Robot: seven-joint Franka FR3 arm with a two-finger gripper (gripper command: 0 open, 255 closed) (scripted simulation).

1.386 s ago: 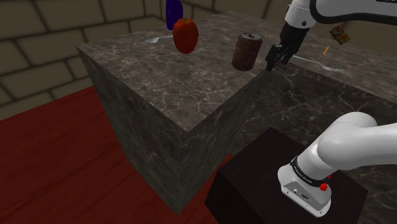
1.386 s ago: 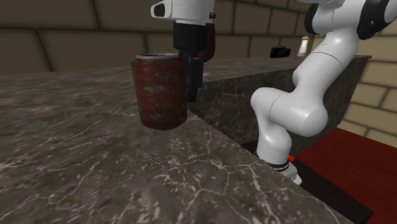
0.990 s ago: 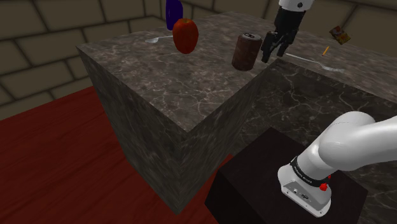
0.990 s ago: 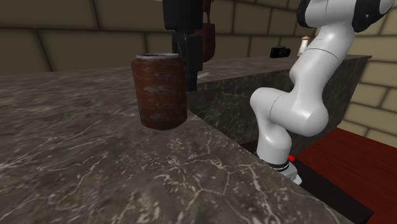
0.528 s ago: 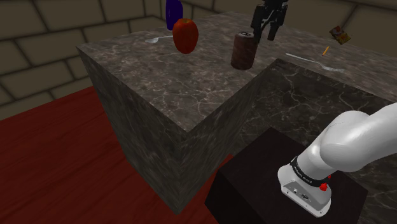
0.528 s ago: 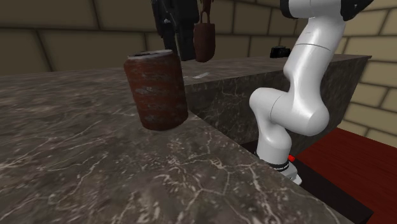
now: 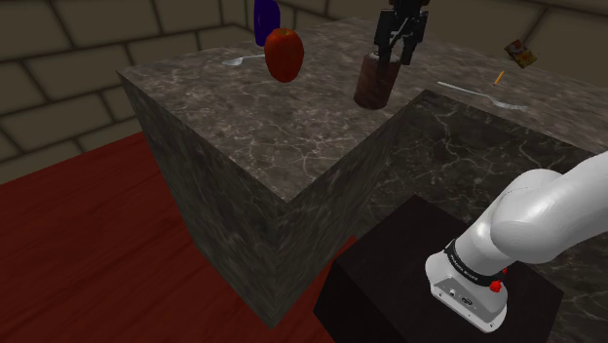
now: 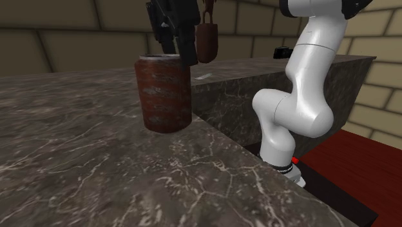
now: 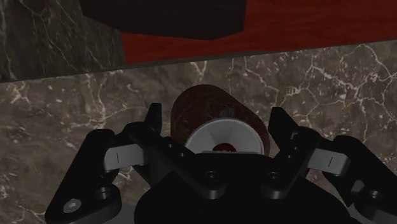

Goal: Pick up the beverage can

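Observation:
The beverage can (image 7: 374, 82) is a dark reddish-brown cylinder with a pale lid. It stands upright on the dark marble counter (image 7: 253, 127) near the inner corner of the counter's edge. In the second exterior view the can (image 8: 166, 93) is close to the camera. My black gripper (image 7: 395, 56) hangs just above it, pointing down, open. From that side the gripper (image 8: 180, 51) has its tips level with the can's rim. Seen along the hand, the gripper (image 9: 215, 117) straddles the can's lid (image 9: 222, 137), with a gap between each finger and the can.
A red apple-like fruit (image 7: 284, 54), a blue bottle (image 7: 266, 19) and a spoon (image 7: 234, 60) lie further back on the counter. A long utensil (image 7: 482, 95) lies on the right-hand counter section. The counter drops to a red floor (image 7: 88, 253). The dark stand (image 7: 409, 287) is at lower right.
The gripper rose from beside the can, on the shoulder view's right, and moved over its top. The can tipped briefly half a second ago and now stands upright.

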